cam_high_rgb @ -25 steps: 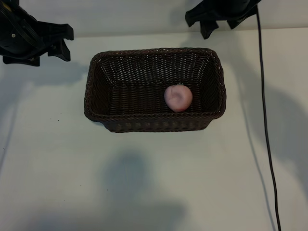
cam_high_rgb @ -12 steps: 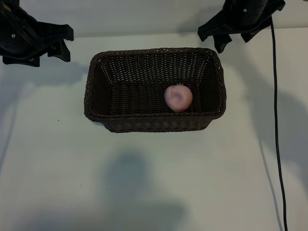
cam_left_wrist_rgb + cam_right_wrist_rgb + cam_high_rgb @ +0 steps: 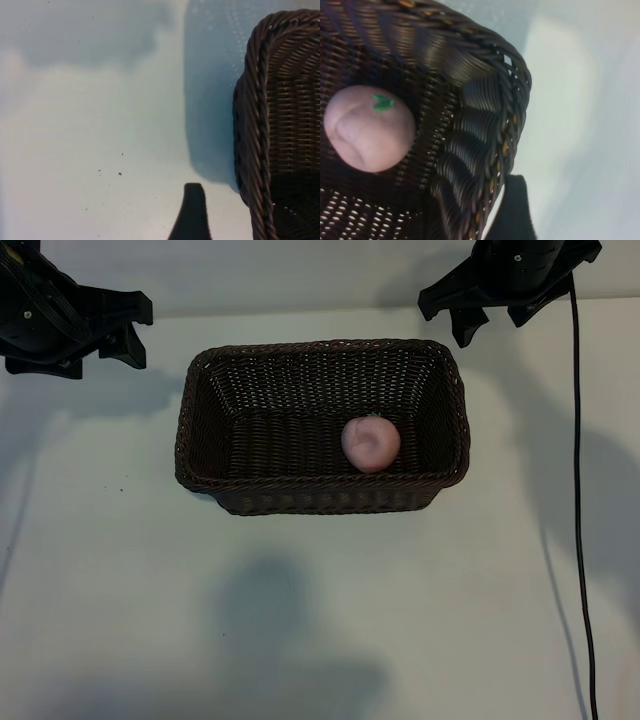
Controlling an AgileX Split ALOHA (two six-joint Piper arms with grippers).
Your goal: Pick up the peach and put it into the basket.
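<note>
The pink peach (image 3: pixel 370 443) lies inside the dark brown wicker basket (image 3: pixel 300 483), on its floor towards the right end. In the right wrist view the peach (image 3: pixel 367 130) shows a small green mark on top, with the basket's corner rim (image 3: pixel 505 75) beside it. My right gripper (image 3: pixel 448 318) is open and empty, above the table just behind the basket's back right corner. My left gripper (image 3: pixel 140 330) is parked at the back left, open and empty, apart from the basket. The left wrist view shows the basket's end wall (image 3: pixel 260 100) and one dark finger (image 3: pixel 192 215).
A black cable (image 3: pixel 578 490) runs down the right side of the white table (image 3: pixel 300 620). The arms cast soft shadows on the table in front of the basket and at both sides.
My right gripper has moved to the right along the back edge, taking the cable with it. The peach, the basket and the left arm have stayed put.
</note>
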